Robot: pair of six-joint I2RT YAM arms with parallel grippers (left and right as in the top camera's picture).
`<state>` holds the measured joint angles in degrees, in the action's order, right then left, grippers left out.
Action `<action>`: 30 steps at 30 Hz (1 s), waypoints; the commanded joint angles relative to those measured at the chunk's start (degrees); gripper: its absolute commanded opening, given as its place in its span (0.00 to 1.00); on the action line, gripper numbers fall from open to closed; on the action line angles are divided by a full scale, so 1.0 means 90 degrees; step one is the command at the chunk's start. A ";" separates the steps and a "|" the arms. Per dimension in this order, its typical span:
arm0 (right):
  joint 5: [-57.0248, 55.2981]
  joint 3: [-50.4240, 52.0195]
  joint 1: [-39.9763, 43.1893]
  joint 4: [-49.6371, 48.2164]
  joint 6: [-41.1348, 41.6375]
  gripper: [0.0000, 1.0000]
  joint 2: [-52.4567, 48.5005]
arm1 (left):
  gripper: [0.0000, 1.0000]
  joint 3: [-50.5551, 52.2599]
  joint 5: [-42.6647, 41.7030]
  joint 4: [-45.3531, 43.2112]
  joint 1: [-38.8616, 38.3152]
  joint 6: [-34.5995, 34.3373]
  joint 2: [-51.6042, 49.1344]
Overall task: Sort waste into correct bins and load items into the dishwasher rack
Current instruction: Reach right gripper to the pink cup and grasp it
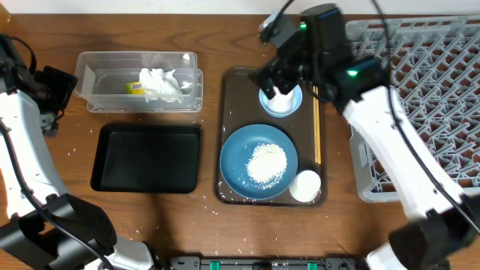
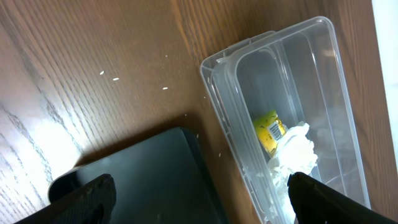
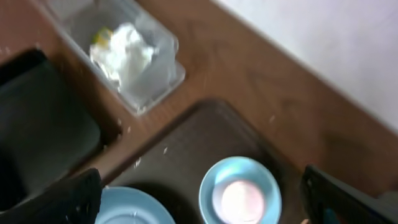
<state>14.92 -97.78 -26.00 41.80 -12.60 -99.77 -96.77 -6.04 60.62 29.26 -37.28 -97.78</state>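
Note:
The clear box point(image 1: 105, 64) holds the yellow-green wrapper point(image 1: 136, 87) and the white napkin point(image 1: 162, 85); both show in the left wrist view point(image 2: 270, 129) point(image 2: 292, 152). The black tray point(image 1: 146, 157) lies in front of it. On the brown serving tray point(image 1: 238, 90) sit the blue plate point(image 1: 238, 154) with a rice heap point(image 1: 266, 163), a white cup point(image 1: 306, 186), the chopsticks point(image 1: 316, 127), and the light-blue bowl point(image 3: 239, 190) with a white cup point(image 3: 239, 200) in it. My right gripper point(image 3: 199, 199) is open above the bowl. My left gripper point(image 2: 199, 199) is open over the black tray's edge.
The grey rack point(image 1: 427, 97) fills the right side. Loose rice grains point(image 2: 115, 78) dot the wooden table by the bins and around the serving tray. My right arm hangs over the tray's back right corner.

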 commanded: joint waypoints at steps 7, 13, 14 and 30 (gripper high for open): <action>-0.1860 -0.0063 -0.0005 0.0083 0.2305 0.99 -0.0935 | 0.91 0.0015 0.0029 0.0024 0.0027 0.0063 -0.0036; -0.1962 -0.0063 0.0066 -0.0002 0.3038 0.99 -0.1496 | 0.91 0.0015 0.0029 0.0024 0.0027 0.0063 -0.0036; -0.1962 -0.0063 0.0046 -0.0017 0.3106 0.99 -0.1605 | 0.91 0.0015 0.0029 0.0024 0.0027 0.0063 -0.0036; -0.2771 0.0068 -0.0015 0.0211 0.4044 0.87 -0.2004 | 0.91 0.0015 0.0029 0.0024 0.0027 0.0063 -0.0036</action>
<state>-8.05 -97.76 -25.74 43.66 21.06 -117.93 -96.77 -6.04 60.64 29.26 -37.28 -97.78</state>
